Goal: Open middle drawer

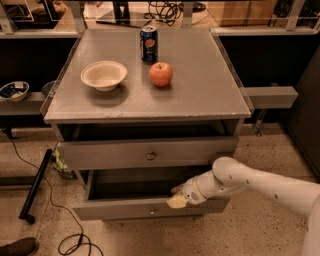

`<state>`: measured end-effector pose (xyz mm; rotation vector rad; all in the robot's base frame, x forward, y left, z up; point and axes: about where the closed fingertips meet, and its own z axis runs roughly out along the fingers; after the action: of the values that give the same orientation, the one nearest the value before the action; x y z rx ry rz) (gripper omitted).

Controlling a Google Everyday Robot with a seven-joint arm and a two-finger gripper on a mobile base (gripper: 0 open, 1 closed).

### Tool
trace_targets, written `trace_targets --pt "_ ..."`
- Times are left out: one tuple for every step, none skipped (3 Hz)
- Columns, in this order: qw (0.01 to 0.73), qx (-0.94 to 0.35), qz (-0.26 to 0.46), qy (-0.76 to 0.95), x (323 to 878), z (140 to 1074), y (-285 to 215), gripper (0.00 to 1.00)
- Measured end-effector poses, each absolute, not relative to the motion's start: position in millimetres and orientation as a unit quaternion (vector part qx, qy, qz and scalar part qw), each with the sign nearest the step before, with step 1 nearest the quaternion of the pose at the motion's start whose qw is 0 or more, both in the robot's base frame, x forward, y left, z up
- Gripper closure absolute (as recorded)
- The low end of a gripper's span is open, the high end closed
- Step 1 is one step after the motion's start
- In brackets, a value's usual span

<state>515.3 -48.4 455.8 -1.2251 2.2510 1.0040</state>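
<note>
half open, the middle drawer (125,209) juts out of the table (200,90) beneath the upper drawer (110,155). my claw (177,199) rests at its front's top edge, right of the knob (151,211); clenched or released, i can't tell.

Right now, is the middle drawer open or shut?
Open: the grey middle drawer stands pulled forward, dark cavity exposed behind its front; tool at its top edge.

I see a lab: speckled floor (265,220), loose cables (169,9), grey desk (200,85); my end effector (177,199) sits at the middle drawer's (115,210) front.
</note>
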Motion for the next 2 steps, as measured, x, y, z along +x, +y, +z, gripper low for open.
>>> trace_targets --pt "0.198 -0.427 0.369 0.801 510.1 457.7 -52.2 1.0" --pt "0.198 -0.427 0.369 0.801 516.8 457.9 -53.7 1.0"
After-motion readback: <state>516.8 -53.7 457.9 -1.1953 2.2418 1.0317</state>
